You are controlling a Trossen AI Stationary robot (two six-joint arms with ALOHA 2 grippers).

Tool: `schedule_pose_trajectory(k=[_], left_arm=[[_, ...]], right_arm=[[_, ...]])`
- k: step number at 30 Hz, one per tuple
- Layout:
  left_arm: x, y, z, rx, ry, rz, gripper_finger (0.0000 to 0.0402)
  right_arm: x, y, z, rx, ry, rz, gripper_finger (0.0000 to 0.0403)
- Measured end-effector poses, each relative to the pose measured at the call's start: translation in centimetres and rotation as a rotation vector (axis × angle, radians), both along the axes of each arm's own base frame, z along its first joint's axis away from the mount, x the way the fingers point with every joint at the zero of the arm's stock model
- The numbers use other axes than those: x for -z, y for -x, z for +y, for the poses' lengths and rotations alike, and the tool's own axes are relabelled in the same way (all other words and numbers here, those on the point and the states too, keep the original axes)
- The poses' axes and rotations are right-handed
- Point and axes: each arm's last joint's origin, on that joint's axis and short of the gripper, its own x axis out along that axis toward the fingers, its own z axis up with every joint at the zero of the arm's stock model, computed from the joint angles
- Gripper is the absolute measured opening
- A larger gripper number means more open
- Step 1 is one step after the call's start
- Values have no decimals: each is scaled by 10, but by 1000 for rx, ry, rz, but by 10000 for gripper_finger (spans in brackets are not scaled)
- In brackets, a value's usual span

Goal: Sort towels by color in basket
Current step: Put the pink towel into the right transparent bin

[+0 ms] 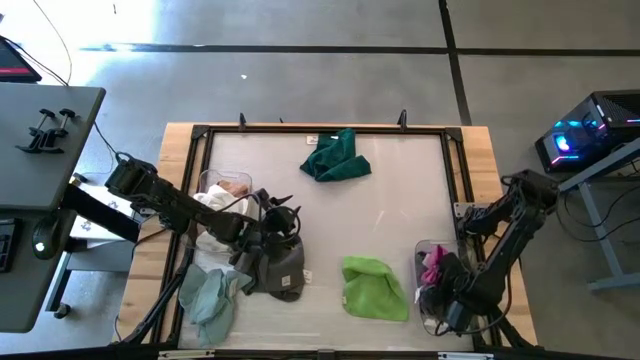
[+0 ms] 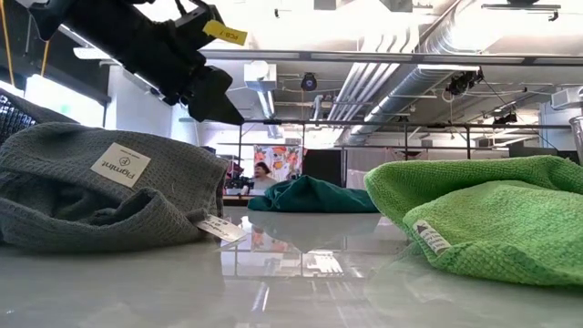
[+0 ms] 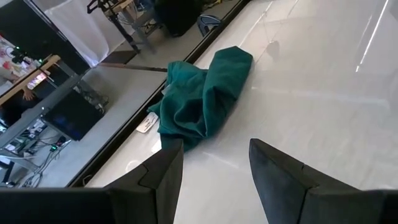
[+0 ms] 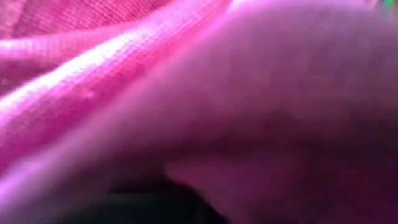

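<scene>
White table w/ wood rim, open workshop behind.

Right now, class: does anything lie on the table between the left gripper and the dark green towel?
Nothing visible does. The left gripper is open, and only bare white table separates it from the dark green towel. The grey towel lies beneath the arm.
</scene>
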Motion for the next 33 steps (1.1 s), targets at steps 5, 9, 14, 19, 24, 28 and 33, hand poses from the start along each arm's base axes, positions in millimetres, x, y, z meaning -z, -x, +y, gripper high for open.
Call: schedule_pose_trajectory(k=[5,9,14,19,24,28,33], left_arm=[[1,-2,4,13,28,10,170],[1,-3,6,27,54,12,170],[1,-3,5,37,64,14,170],[1,-3,5,38,64,14,170],[1,-3,5,38,64,14,170],[1,-3,5,38,64,14,170],[1,-3,5,38,64,14,170]], right_arm=[[0,1,-2,-43,25,13,87],[-8,1,-2,-75,49,36,137],[-38,-2,4,-105,85,71,178],[-83,-6,10,-122,89,75,183],[-110,-14,15,-261,77,-92,180],[-115,-17,11,-314,163,-221,149],[-99,-14,2,-235,200,-178,67]])
